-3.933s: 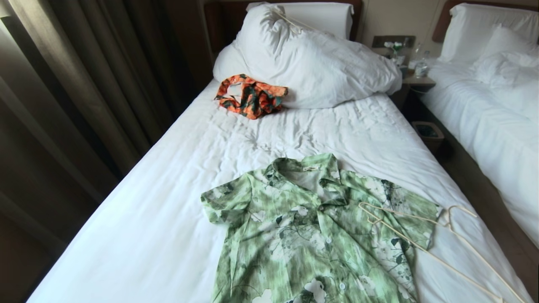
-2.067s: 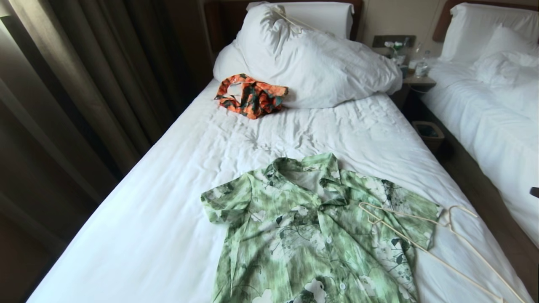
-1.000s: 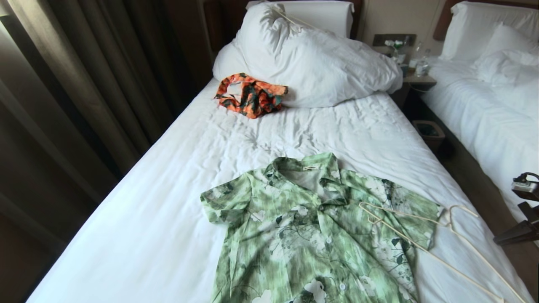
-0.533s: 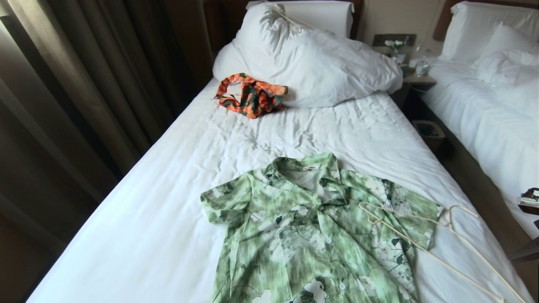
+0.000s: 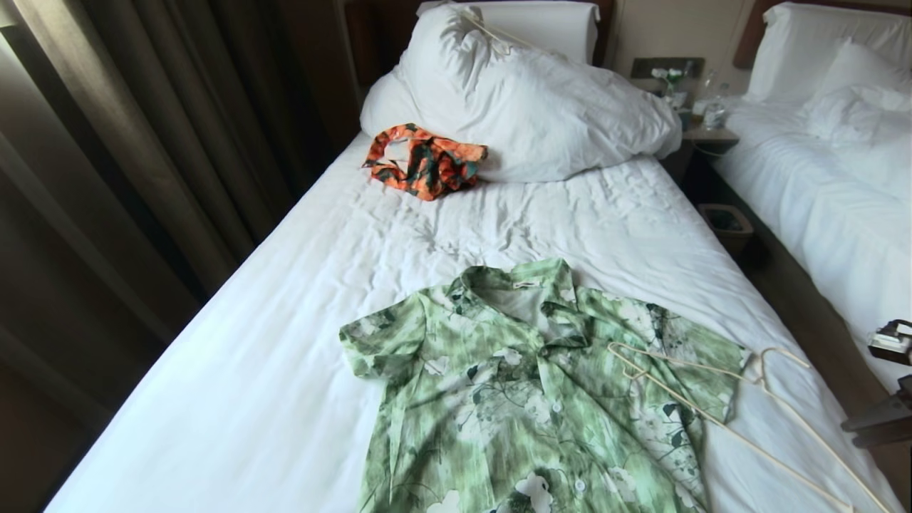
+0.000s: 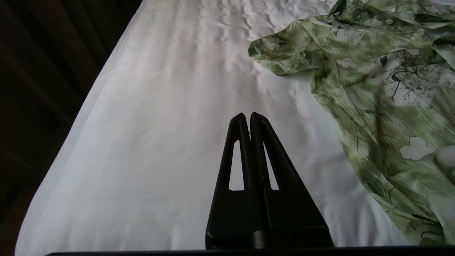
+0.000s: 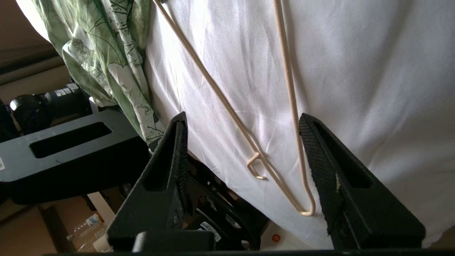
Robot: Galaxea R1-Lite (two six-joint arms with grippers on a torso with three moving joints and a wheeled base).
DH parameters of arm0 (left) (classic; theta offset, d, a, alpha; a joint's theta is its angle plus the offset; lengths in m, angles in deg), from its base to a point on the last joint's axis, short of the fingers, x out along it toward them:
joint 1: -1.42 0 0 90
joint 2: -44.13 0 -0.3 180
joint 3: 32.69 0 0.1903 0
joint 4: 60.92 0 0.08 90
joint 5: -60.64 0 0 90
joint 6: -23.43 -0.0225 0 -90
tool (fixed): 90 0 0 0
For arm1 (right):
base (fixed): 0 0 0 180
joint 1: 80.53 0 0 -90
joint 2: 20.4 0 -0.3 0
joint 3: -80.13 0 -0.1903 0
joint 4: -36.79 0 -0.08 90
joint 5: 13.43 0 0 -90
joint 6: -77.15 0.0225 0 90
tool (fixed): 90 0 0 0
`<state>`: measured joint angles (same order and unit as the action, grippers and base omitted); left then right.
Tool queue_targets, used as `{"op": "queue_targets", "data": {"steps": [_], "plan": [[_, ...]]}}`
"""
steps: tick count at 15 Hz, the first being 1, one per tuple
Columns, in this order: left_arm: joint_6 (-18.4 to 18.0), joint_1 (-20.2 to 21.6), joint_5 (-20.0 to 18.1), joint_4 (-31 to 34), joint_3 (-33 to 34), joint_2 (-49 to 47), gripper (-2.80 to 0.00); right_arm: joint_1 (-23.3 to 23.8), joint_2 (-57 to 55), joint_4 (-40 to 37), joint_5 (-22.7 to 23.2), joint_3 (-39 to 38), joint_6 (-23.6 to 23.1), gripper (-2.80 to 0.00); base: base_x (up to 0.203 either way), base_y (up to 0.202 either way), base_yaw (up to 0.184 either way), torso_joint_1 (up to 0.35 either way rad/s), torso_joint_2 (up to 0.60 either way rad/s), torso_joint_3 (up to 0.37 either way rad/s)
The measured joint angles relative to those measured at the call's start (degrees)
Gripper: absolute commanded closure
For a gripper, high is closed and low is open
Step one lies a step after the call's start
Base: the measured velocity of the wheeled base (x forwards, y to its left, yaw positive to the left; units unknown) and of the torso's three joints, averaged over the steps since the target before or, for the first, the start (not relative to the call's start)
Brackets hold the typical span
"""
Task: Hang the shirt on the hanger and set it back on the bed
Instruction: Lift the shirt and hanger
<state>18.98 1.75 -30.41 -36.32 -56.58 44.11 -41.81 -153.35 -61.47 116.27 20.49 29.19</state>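
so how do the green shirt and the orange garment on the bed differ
The green shirt lies spread flat near the foot of the bed; the orange garment sits crumpled against the duvet. The shirt has a hanger across one sleeve; the orange garment has nothing on it. Both are patterned and rest on the white sheet.

R gripper (image 7: 241, 121) fingers spread wide, arm at right edge; L gripper (image 6: 247, 115) fingers pressed together

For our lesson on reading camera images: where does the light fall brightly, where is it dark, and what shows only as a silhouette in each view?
Head view: the bed is brightly lit and the curtain is dark. Left wrist view: the shut left gripper is a black silhouette against the pale sheet, and the shirt is evenly lit. Right wrist view: the hanger lies on sunlit sheet between the dark fingers of the right gripper.
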Motion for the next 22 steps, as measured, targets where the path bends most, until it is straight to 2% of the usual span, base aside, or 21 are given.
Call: {"op": "queue_targets", "data": {"steps": [5,9,18,22], "plan": [[0.0,0.0,0.0,0.0,0.0,0.0,0.0,-1.5,-1.8,0.1,1.3,1.5,0.0,-2.8,0.0,0.0,0.0,0.0,0.0,0.0],[0.0,0.0,0.0,0.0,0.0,0.0,0.0,-2.8,-2.8,0.4,7.0,1.5,-0.4,-2.8,0.0,0.0,0.0,0.0,0.0,0.0],[0.0,0.0,0.0,0.0,0.0,0.0,0.0,-5.9,-4.2,3.8,7.3,0.5,-0.4,-2.8,0.0,0.0,0.0,0.0,0.0,0.0],[0.0,0.0,0.0,0.0,0.0,0.0,0.0,-6.9,-4.2,3.8,7.5,-1.0,-3.1,-2.8,0.0,0.0,0.0,0.0,0.0,0.0]]}}
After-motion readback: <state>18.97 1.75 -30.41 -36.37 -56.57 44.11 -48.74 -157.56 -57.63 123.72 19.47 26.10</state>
